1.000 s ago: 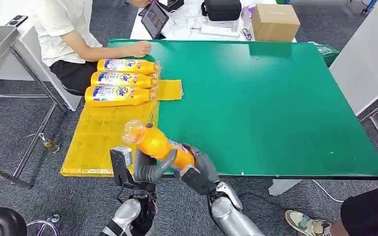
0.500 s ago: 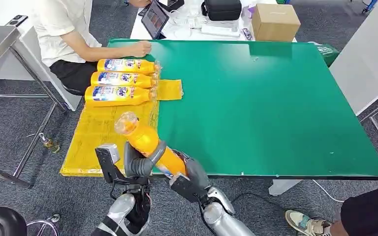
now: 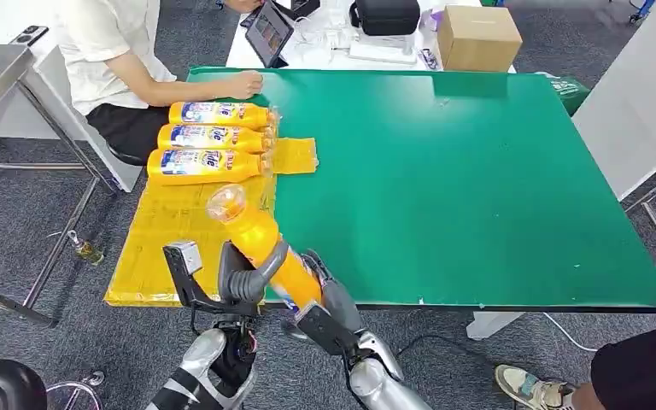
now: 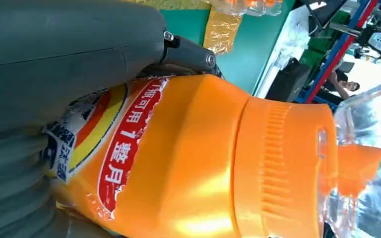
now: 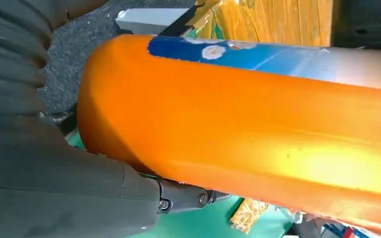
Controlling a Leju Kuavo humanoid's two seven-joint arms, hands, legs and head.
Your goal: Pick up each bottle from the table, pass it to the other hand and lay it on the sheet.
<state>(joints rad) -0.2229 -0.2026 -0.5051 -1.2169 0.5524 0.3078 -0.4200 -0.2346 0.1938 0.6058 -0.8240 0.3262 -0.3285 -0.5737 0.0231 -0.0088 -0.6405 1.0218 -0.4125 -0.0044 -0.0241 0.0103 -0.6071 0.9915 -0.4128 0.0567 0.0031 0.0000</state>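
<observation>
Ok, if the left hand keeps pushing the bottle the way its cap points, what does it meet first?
Likely the nearest lying bottle on the yellow sheet; the held bottle in the left hand aims up-table, height unclear.

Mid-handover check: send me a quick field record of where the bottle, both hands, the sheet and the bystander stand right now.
held bottle: orange bottle, tilted, cap end up and away from the robot, above the table's near edge
left hand: left hand wraps the bottle's middle
right hand: right hand grips the bottle's base end
sheet: yellow sheet on the table's left side
already laid: three bottles lying side by side on the sheet
table: green table
bystander: person seated at the far left corner
</observation>
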